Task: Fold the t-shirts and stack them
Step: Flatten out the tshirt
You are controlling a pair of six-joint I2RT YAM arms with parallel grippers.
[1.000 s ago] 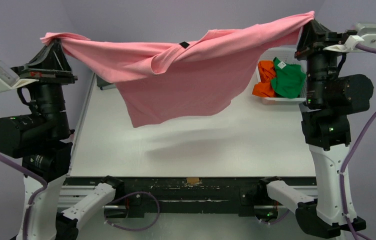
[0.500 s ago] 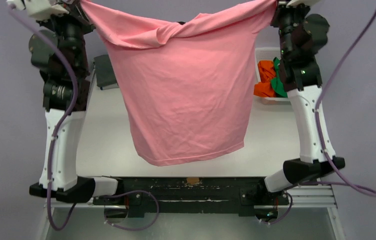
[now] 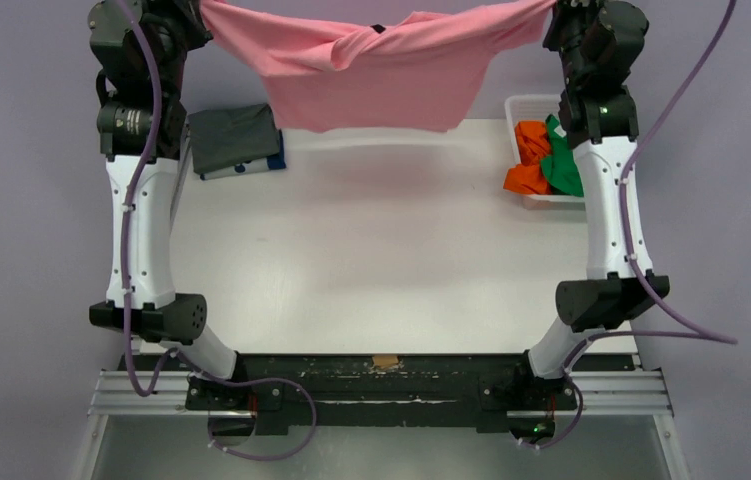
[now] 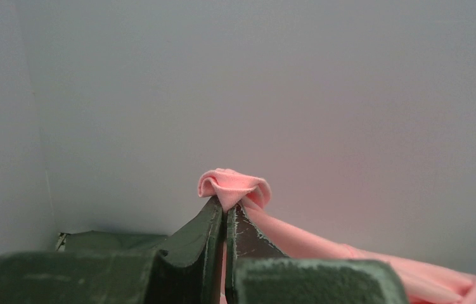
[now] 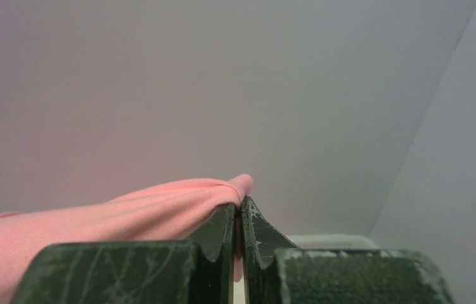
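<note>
You've got the pink t-shirt [image 3: 381,75] hung mid-air over the far tabletop [image 3: 381,260], left end effector [image 4: 225,212] & right end effector [image 5: 240,212] each clamped on a top corner. Grey t-shirt [image 3: 234,138] w/ blue t-shirt [image 3: 275,160] under it look folded, far left. Orange t-shirt [image 3: 526,150] & green t-shirt [image 3: 563,160] sit crumpled in the basket [image 3: 521,104]. Approx 2 of 5 done.

Top cam sits high up behind the arms and looks steeply down, so the base rail [image 3: 381,392] lands at 6 o'clock and the whole table [image 3: 371,260] fits in frame. That's the wide, distant one. Both wrist cams ride right behind their fingers and look out along them at a grey wall [image 4: 286,95], super close. The left gripper [image 4: 225,209] and right gripper [image 5: 239,209] each sit at 6 o'clock of their own frame. The main overlap is the pink shirt [image 3: 381,75]: the top view has it strung across 12 o'clock, and each wrist view gets one pinched end.
</note>
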